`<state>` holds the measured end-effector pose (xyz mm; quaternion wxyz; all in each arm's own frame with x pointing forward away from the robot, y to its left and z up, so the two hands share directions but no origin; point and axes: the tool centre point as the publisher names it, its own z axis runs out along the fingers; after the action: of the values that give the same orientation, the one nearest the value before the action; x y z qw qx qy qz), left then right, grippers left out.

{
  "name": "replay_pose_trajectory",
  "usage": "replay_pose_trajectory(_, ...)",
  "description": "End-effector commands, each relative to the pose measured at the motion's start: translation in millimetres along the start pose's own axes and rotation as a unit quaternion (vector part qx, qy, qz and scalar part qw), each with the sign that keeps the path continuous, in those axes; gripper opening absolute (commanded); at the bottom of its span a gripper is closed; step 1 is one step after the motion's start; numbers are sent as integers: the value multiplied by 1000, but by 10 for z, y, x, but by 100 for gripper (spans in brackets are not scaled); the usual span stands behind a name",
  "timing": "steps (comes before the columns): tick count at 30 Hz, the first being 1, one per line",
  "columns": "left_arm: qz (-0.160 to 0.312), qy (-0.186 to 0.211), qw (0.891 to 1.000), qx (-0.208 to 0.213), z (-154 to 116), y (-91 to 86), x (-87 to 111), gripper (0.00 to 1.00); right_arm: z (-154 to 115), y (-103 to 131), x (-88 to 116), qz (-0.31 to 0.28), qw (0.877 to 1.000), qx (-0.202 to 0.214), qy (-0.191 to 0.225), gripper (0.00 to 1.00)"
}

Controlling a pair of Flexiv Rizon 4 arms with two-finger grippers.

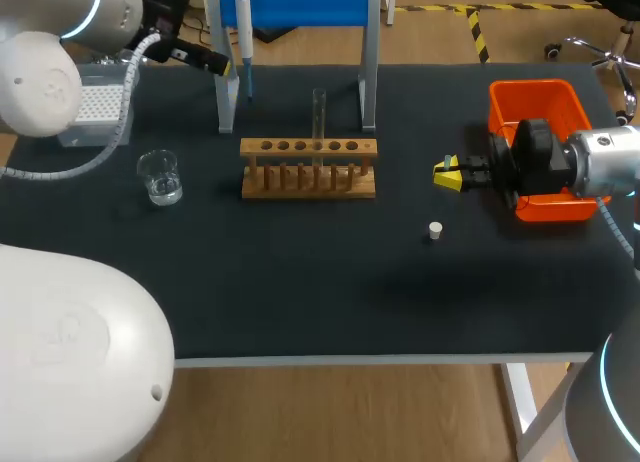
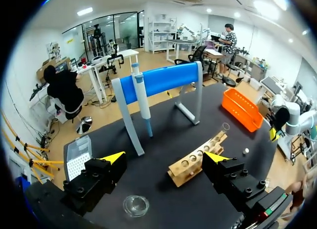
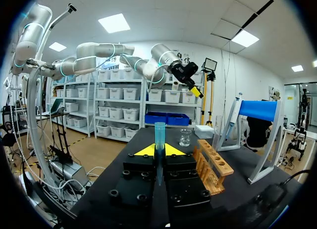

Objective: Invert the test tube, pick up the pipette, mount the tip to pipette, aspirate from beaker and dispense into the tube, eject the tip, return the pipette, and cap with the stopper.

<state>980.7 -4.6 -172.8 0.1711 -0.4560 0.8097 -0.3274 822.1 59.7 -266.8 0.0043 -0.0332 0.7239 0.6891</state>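
On the blue stand (image 1: 300,4) the pipette (image 1: 243,27) hangs untaken, the left pincer (image 2: 164,158) spread open just beside it; only the first step looks done, the test tube (image 1: 319,110) standing upright in the wooden rack (image 1: 308,172). The right pincer (image 1: 447,174), over the table (image 1: 300,302) near the orange bin (image 1: 530,87), is clamped on what looks like a blue tip (image 3: 159,132), not yet mounted. Aspirating from the beaker (image 1: 159,177), dispensing, ejecting, returning and capping with the stopper (image 1: 435,230), lying loose on the table, are left.
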Motion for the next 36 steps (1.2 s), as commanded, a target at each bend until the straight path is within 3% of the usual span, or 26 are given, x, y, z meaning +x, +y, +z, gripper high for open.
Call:
replay_pose_trajectory(1, -1, -2, 1000, -1, 5, -1, 6, 100, -9, -2, -5, 0, 1000, 0, 2, 0)
replay_pose_trajectory(36, -3, -3, 1000, 5, 27, -15, -20, 100, -9, -2, -5, 0, 1000, 0, 2, 0)
